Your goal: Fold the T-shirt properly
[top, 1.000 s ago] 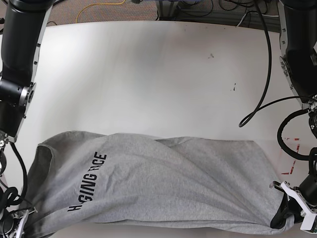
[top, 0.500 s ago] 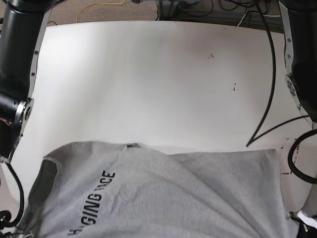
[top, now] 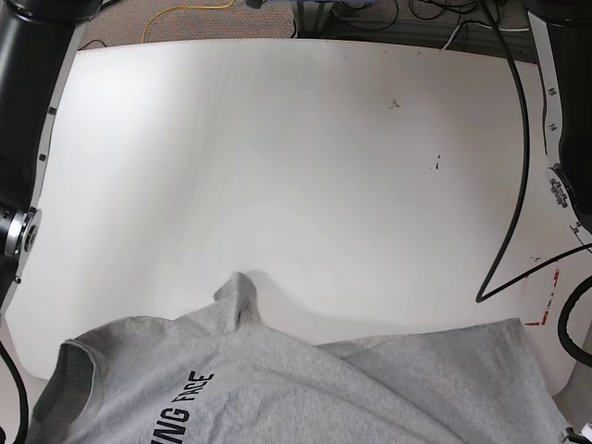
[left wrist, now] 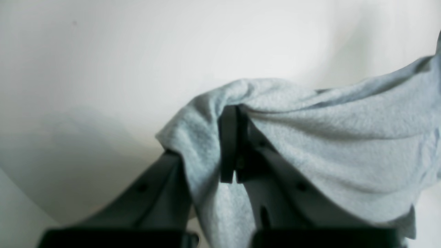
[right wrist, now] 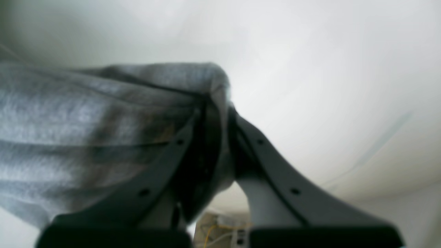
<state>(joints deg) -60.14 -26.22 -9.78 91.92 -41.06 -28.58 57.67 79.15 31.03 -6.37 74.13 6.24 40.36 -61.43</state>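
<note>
The T-shirt [top: 305, 388], soft, light and limp, sags at 6 o'clock on the tabletop [top: 277, 157]. Its bunched edges, probably corners, are pinched in the closed left gripper [left wrist: 234, 144] and right gripper [right wrist: 220, 137].

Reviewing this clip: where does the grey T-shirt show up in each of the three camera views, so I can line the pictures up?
Base: the T-shirt fills the bottom edge, lettering at lower left.
Left wrist: it drapes from the centre to the right, pinched in the left gripper.
Right wrist: it fills the left half, pinched in the right gripper.
Shared landmark: the white table behind the cloth in all three.
</note>
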